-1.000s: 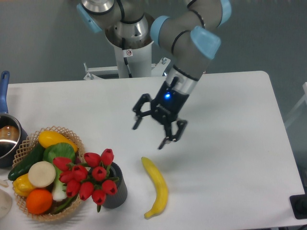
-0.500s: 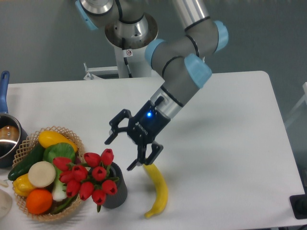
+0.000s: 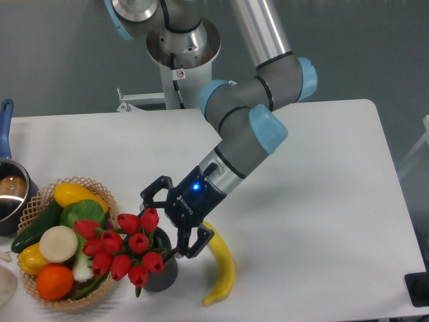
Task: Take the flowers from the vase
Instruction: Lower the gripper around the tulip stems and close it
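Smooth white table (image 3: 322,174) carries a ribbed dark grey vase (image 3: 163,266) holding glossy red tulip flowers (image 3: 124,248); the black gripper (image 3: 166,225) hangs spread wide just beside them, near a curved yellow banana (image 3: 222,265).

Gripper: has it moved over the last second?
Yes. The gripper has travelled left and down across the table, from above the banana to right beside the flowers. It is open.
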